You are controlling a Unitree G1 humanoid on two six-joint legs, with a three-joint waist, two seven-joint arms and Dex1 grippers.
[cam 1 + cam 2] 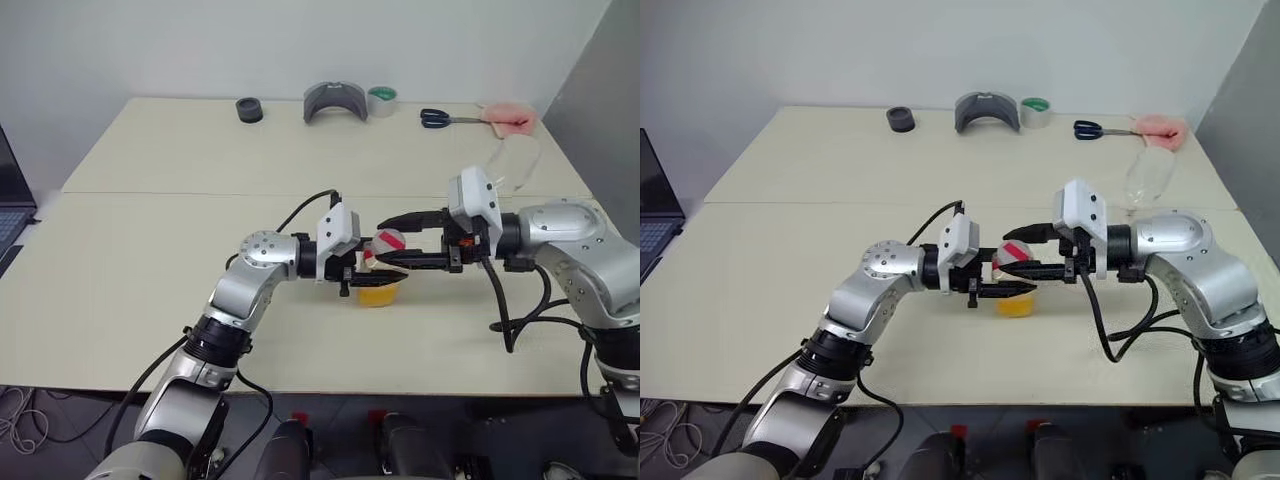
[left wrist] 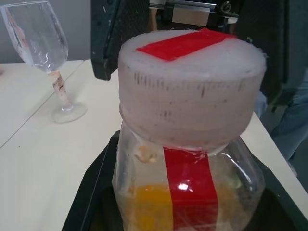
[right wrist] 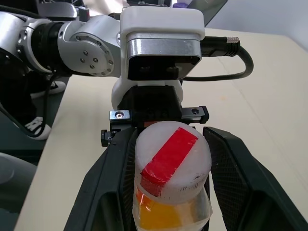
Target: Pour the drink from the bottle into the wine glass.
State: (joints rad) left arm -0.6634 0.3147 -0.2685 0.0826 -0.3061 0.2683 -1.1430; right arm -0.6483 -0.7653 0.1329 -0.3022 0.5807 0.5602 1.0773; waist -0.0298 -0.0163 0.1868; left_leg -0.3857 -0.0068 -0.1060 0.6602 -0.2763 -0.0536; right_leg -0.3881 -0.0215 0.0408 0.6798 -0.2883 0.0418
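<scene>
Item: bottle point(image 1: 380, 270), clear plastic, squarish sides, white cap point(image 3: 172, 161) crossed by a red strip. Location: front centre of the cream table point(image 1: 150, 290), between the two arms. Long axis upright; cap end points up. Whether the base touches the tabletop or is held clear of it is not discernible.

Contents: drink point(image 1: 379, 292), orange-yellow, filling the lower part. The upper body is mostly hidden in the head views behind the fingers; the left wrist view cuts the bottle off below the shoulder.

Left gripper point(image 1: 1002, 291): reaches in level from the robot's left, black fingers closed tight on the bottle's body below the cap. In the left wrist view, these fingers are largely hidden behind the bottle.

Right gripper point(image 1: 398, 240): reaches in level from the robot's right, pointing at the left gripper. Fingers point(image 3: 240, 183) stand either side of the cap at half spread. Narrow gaps show beside the cap in the right wrist view; whether they actually grip it cannot be told.

Wine glass point(image 1: 1148, 180): clear, upright on its foot, right rear of the table, well apart from the bottle. Hard to make out against the pale surface; rim cut off in the left wrist view.

Rear edge, left to right: black ring point(image 1: 249, 110), grey curved holder point(image 1: 335, 102), green tape roll point(image 1: 382, 100), scissors point(image 1: 445, 118), pink cloth point(image 1: 512, 120).
</scene>
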